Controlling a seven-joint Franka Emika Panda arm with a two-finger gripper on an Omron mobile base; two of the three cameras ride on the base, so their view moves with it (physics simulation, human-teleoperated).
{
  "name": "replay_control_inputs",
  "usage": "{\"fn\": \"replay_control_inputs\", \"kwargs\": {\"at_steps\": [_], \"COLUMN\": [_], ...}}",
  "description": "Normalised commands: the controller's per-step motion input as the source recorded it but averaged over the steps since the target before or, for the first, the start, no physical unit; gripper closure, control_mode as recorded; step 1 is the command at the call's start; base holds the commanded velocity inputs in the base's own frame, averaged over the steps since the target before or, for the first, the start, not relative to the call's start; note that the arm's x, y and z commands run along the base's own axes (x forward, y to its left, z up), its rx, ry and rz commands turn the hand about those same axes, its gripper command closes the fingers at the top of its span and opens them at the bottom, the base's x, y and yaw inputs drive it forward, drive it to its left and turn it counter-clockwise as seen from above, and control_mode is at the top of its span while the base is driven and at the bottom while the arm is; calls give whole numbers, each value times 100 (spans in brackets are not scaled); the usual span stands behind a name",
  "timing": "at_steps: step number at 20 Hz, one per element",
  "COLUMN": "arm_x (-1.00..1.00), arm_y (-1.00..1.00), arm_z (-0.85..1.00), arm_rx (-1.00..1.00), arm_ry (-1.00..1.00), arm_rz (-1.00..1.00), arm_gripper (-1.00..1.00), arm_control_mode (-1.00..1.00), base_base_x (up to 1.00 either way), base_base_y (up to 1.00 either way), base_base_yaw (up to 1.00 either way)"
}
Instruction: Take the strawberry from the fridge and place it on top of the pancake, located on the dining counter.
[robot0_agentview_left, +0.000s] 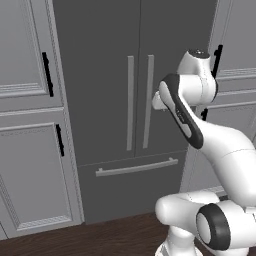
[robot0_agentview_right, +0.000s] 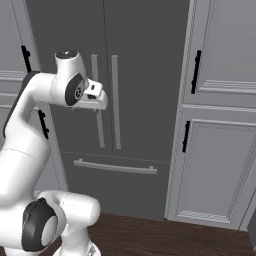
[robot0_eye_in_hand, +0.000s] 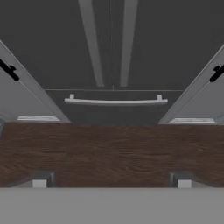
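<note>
**A:** From the left base view, where does the fridge (robot0_agentview_left: 135, 100) lie from the hand (robot0_agentview_left: 156, 101)?

**B:** Straight ahead of it. Both doors are shut, and the two long handles (robot0_agentview_left: 139, 102) run vertically either side of the centre seam. The hand sits at about mid-handle height, just in front of the right-hand one, though the forearm covers most of it, so I can't judge contact.

**A:** And the right base view?

**B:** Same story: the hand (robot0_agentview_right: 99, 98) points down in front of the doors, overlapping the left handle in this view, above the bottom drawer bar (robot0_agentview_right: 115, 167).

**A:** The hand view?

**B:** It looks down and forward: fingertips (robot0_eye_in_hand: 39, 180) set wide apart, nothing between them, so the hand is open and empty. Dark wood floor (robot0_eye_in_hand: 112, 148) below, the drawer bar beyond, handles rising above it.

**A:** The strawberry?

**B:** Presumably behind those closed doors. The handles' long axis is upright, so the fingers need to straddle one sideways.
</note>
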Motion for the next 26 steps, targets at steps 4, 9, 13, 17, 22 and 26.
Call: {"fn": "replay_control_inputs", "kwargs": {"at_steps": [4, 9, 13, 17, 22, 26], "arm_x": [84, 77, 83, 72, 60, 44], "arm_y": [10, -50, -9, 4, -1, 1], "arm_z": [0, 0, 0, 0, 0, 0], "arm_rx": [-16, 0, 12, 1, 0, 0], "arm_ry": [-44, -29, -7, 0, 1, -2], "arm_rz": [-6, -1, 0, 0, 0, 0], "arm_gripper": [-100, -100, -100, -100, -100, -100], "arm_control_mode": [-100, -100, -100, -100, -100, -100], "base_base_x": [0, 0, 0, 0, 0, 0], "base_base_y": [0, 0, 0, 0, 0, 0], "base_base_yaw": [0, 0, 0, 0, 0, 0]}}
